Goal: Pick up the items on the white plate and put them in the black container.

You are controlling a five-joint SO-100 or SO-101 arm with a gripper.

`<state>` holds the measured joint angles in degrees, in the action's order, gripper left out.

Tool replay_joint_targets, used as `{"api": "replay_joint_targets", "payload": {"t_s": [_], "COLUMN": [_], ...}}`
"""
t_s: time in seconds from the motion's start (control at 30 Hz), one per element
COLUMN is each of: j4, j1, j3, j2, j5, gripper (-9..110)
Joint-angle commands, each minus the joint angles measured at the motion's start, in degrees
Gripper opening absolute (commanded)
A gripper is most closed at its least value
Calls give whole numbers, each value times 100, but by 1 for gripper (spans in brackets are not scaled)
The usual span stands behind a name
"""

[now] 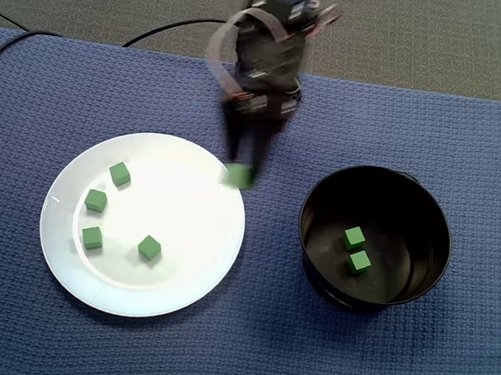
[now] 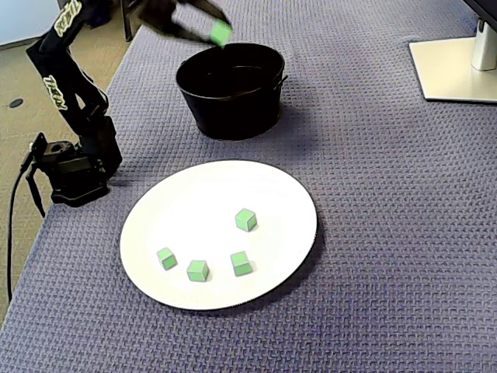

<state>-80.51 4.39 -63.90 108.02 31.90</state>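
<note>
1. In a fixed view the plate lies to the left on the tabletop; the container stands to its right, apart from it;
2. four plate cubes lie on its left half, apart from one another;
3. two container cubes lie inside, just beside each other;
4. the held cube hangs between the fingers above the plate's right rim;
5. in a fixed view the arm base stands left of the plate.

- Cloth-covered table, blue-violet waffle weave, filling most of both fixed views.
- Grey-green carpet along the upper edge of a fixed view, beyond the table.
- Black cable curving over that carpet, upper left of centre.
- White stand base with upright post, upper right corner, resting on the cloth.
- Tan floor down the left edge there.
- Soft, even light; faint shadows.
</note>
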Motion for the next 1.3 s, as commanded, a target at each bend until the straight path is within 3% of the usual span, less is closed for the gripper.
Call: {"api": "replay_joint_targets", "payload": {"t_s": [0.0, 0.2, 0.37, 0.73, 0.8, 0.87, 1.03, 1.17, 1.27], "j4": [-229, 791, 1881, 3305, 3305, 3305, 2918, 1696, 624], "j1": [-1397, -2593, -3138, -3322, -3340, -3313, -2918, -2347, -1345], "j3": [185, -1775, -2953, -4254, -4395, -4562, -4614, -3665, -2514], "j2": [501, 378, -9, -308, -316, -246, 105, 677, 791], "j5": [466, 677, -141, 343, 264, 149, -79, 185, 633], "gripper": [0, 0, 0, 0, 2, 18, 31, 37, 38]}}
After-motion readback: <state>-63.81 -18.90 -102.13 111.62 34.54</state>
